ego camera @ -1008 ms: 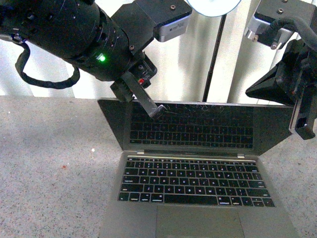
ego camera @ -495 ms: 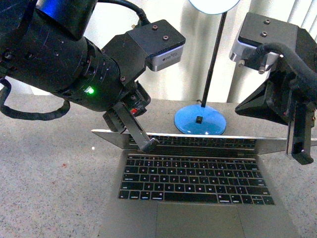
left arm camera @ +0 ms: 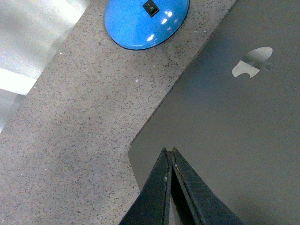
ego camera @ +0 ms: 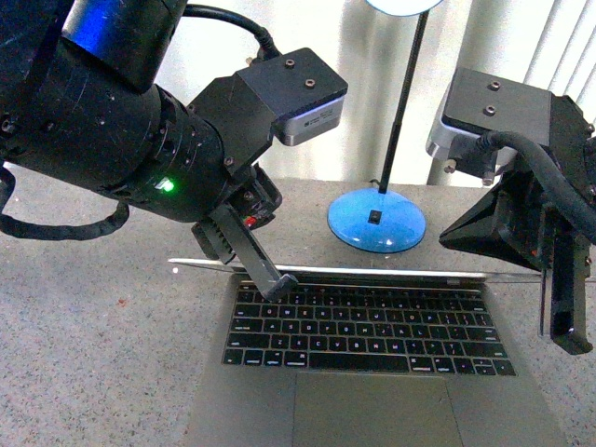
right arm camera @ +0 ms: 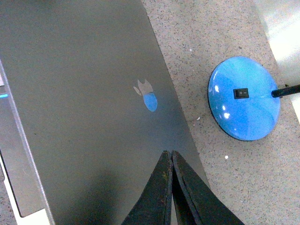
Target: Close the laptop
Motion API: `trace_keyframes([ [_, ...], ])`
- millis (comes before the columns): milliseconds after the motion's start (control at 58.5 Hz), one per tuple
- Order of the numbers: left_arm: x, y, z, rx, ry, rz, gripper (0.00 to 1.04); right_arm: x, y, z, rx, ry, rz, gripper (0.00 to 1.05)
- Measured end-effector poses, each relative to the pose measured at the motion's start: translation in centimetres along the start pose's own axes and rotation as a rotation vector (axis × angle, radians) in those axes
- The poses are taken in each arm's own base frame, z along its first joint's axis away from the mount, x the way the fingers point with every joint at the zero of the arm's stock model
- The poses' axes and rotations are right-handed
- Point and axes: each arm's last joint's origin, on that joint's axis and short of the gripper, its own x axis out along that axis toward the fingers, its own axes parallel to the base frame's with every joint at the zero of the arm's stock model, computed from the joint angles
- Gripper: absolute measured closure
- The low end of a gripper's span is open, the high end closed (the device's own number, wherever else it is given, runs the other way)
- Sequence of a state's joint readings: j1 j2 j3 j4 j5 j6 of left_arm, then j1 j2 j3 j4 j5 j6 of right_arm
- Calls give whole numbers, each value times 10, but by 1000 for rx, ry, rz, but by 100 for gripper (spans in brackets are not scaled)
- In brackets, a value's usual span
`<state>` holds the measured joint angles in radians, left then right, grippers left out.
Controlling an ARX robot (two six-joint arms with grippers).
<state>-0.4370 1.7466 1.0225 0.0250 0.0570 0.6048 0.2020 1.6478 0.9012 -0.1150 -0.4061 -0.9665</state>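
Grey metal lay nearest me: the laptop (ego camera: 242,410) sat on the speckled stone counter (ego camera: 84,354) with its trackpad (ego camera: 372,414) toward my body and its black keys (ego camera: 368,326) just beyond. Past the keys, the lid (left arm camera: 234,131) was tipped so far forward over them that my front view caught it almost edge-on, as a thin bright line across the back of the keyboard; the laptop was not fully closed.

My left gripper (ego camera: 279,284) was clenched, its two fingers pressed together with nothing between them, and the tips met the lid's edge toward its left end. From that wrist the tips lay over the lid's grey back near a corner, and the shiny apple logo (left arm camera: 252,63) showed further along the panel.

My right gripper (ego camera: 564,337) was likewise pinched closed and empty, hanging just off the laptop's right side. From its wrist the tips sat over the lid's back close to one edge (whether they actually touched it I could not tell), and the logo there caught a blue reflection.

Behind the laptop, apart from it, stood a glossy blue lamp base (ego camera: 377,223) with a small black switch (right arm camera: 241,93) on top. A thin black stem (ego camera: 403,112) rose from it. Farthest off hung a pale pleated backdrop (ego camera: 354,121).
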Motion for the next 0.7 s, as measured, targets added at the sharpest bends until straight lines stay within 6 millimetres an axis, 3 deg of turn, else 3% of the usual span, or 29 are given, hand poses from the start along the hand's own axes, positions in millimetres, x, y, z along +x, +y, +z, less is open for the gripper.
trace_keyframes([
  [700,9,-16,-20,-33,18,-45,101,12,14,-11,13,18,52,102],
])
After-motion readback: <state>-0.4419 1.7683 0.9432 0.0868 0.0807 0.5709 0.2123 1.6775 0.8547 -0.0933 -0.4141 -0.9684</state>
